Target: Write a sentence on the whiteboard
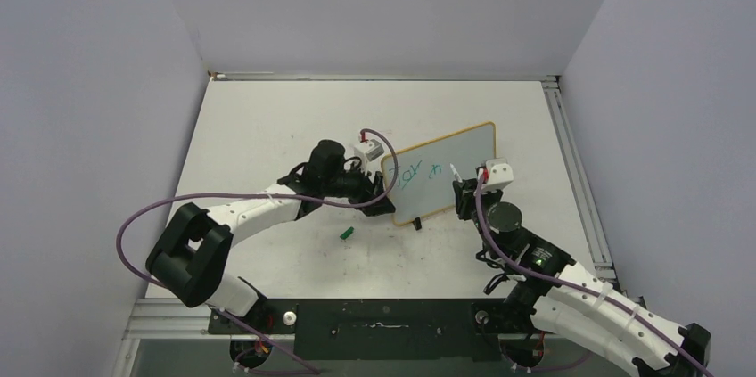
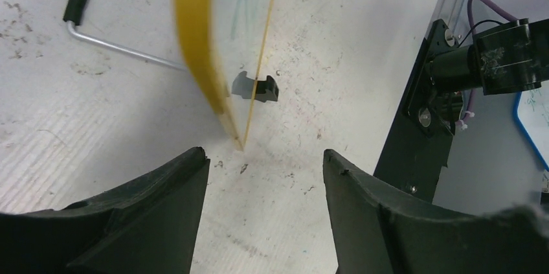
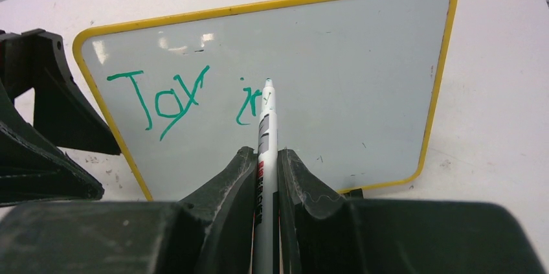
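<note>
The whiteboard (image 1: 446,166) stands tilted on the table, with a yellow rim and a black foot (image 2: 256,87). Teal writing (image 3: 188,96) on it reads "Joy" and then the start of "in". My right gripper (image 3: 265,154) is shut on a white marker (image 3: 267,125). The marker's tip is off the board, near the end of "in". In the top view the right gripper (image 1: 465,188) is at the board's near right. My left gripper (image 1: 389,192) is open at the board's left edge. The board's yellow rim (image 2: 194,41) lies just ahead of the gap between its fingers (image 2: 168,190).
A green marker cap (image 1: 347,233) lies on the table near the left arm. My left wrist camera (image 1: 372,145) sits behind the board's left end. A bent metal rod (image 2: 116,44) lies by the board. An aluminium rail (image 1: 571,172) runs along the right side.
</note>
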### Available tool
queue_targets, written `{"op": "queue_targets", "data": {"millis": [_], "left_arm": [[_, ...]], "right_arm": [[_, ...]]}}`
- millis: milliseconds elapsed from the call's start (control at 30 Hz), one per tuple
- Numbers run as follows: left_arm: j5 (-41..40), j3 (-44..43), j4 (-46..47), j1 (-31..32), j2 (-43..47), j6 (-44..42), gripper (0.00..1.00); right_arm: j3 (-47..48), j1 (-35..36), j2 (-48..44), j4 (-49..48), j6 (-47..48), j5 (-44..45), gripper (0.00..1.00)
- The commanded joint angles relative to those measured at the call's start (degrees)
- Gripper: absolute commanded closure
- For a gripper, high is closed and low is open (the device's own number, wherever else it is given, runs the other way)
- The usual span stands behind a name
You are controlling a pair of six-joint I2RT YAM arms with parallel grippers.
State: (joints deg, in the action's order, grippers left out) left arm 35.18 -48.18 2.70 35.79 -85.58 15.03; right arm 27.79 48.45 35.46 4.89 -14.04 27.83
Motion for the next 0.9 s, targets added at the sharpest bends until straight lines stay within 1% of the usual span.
{"op": "queue_targets", "data": {"millis": [0,133,267,433,533,600,733,867], "left_arm": [[-4.5,2.6,13.9,3.1,2.0,6.2,0.37],[-9.4,4.1,19.0,4.5,-0.6,8.4,0.37],[-11.2,6.6,24.3,5.4,-2.1,10.1,0.37],[-11.6,7.7,25.6,6.1,-2.9,10.1,0.38],[-10.4,8.8,27.8,6.1,-3.2,10.7,0.44],[-9.6,9.9,30.0,6.1,-3.5,11.3,0.53],[-9.1,11.1,32.7,6.1,-4.8,12.0,0.77],[-8.2,12.7,34.6,6.1,-4.9,11.9,0.96]], "right_arm": [[2.2,0.3,-1.1,-0.5,0.8,-1.2,0.95],[2.5,0.3,-1.2,-0.2,0.6,-1.5,0.95],[2.9,0.3,-1.9,0.7,0.2,-1.5,0.95],[3.0,0.3,-1.8,0.8,0.0,-1.6,0.95],[3.3,0.3,-1.1,0.6,0.0,-1.9,0.95],[3.4,0.4,-0.8,0.4,0.1,-2.4,0.95],[3.4,0.4,-0.5,0.0,0.0,-3.3,0.95],[3.9,0.4,-0.1,0.4,-0.1,-3.8,0.95]]}}
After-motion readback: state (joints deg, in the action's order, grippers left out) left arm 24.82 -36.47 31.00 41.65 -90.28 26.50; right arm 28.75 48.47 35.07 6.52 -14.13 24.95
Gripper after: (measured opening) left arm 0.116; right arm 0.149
